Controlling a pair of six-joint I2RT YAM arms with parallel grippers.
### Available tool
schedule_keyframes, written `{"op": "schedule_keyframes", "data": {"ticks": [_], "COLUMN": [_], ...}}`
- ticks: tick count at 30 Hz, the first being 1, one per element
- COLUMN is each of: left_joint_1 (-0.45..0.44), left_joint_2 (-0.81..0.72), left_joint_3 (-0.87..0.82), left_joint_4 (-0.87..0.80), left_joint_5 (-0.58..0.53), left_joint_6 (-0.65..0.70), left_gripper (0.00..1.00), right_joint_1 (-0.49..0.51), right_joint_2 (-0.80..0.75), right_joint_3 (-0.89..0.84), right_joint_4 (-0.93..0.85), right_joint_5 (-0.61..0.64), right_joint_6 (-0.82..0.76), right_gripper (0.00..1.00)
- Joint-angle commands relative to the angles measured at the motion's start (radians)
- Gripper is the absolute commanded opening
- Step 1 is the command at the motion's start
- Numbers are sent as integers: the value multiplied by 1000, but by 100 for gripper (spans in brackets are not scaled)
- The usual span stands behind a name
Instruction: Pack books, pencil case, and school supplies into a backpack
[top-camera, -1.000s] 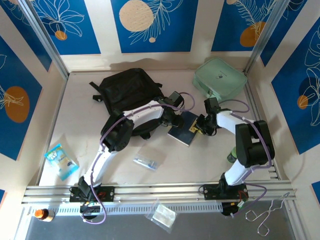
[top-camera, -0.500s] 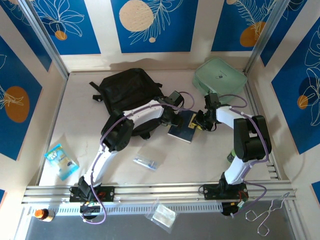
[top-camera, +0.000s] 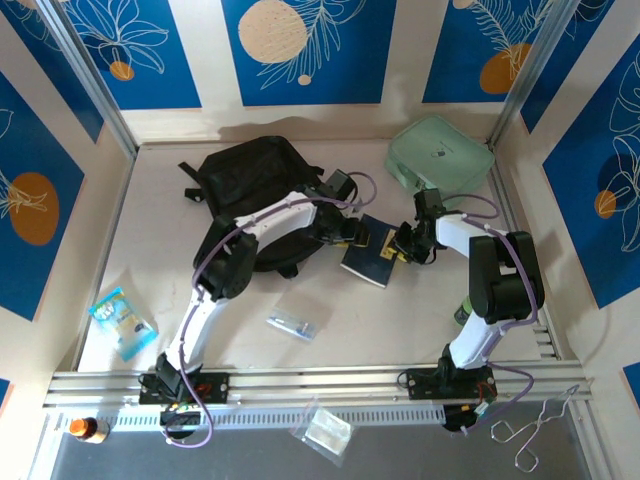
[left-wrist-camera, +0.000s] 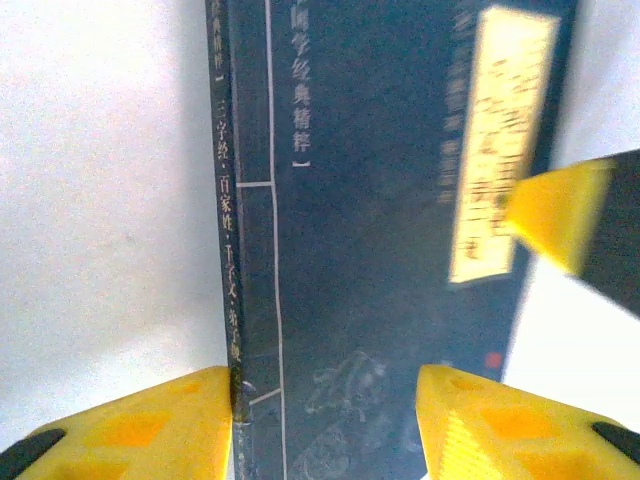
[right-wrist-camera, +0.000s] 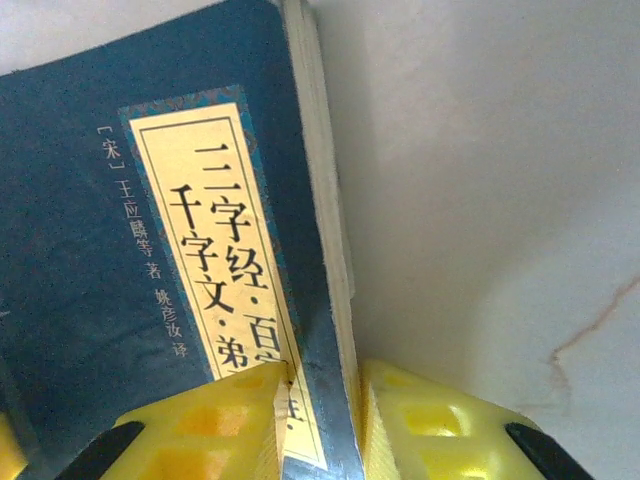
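A navy book (top-camera: 366, 256) with a yellow label lies on the table right of the black backpack (top-camera: 250, 180). My left gripper (top-camera: 350, 232) hangs open over its cover (left-wrist-camera: 370, 200); in the left wrist view the left finger (left-wrist-camera: 150, 430) touches the spine and the other sits over the cover. My right gripper (top-camera: 401, 247) is shut on the book's page edge (right-wrist-camera: 325, 200), one finger (right-wrist-camera: 220, 420) on the cover and one (right-wrist-camera: 420, 420) at the side. The transparent pencil case (top-camera: 292, 323) lies nearer the front.
A mint-green case (top-camera: 440, 155) stands at the back right. A blue packet (top-camera: 122, 320) lies at the front left. Off the table front are a small bottle (top-camera: 85, 428), a clear bag (top-camera: 325, 431) and metal tongs (top-camera: 535, 435).
The book has shifted slightly right and back with the right gripper on its edge. The left gripper has moved a little left and back.
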Motion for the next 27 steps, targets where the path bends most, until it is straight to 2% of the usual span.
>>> {"op": "schedule_keyframes", "data": {"ticks": [1,8,10,15,19,23,27], "left_joint_1": [-18,-18,-15,-8,-4,-5,-2], "left_joint_2": [-150,-92,-76,-66,-18,29,65], "left_joint_3": [0,-38,-27,-3,25,61,83], "left_joint_4": [135,143,109,12,-25,-60,-82], "left_joint_5": [134,157,111,-98,-127,-212,-262], "left_joint_6": [-45,-84,-73,0,22,50,65], "left_gripper": [49,48,48,51,50,48,46], "right_joint_1": [7,6,6,21,36,66,87], "right_joint_2": [-23,-16,-10,-17,-27,-39,-42], "right_joint_3": [-26,-26,-23,-8,11,12,-1], "right_joint_4": [10,27,26,-11,-61,-87,-94], "right_joint_5": [-59,-86,-87,-37,12,3,-7], "right_joint_6": [34,40,41,30,28,38,54], "right_gripper": [24,23,23,23,23,31,31]}}
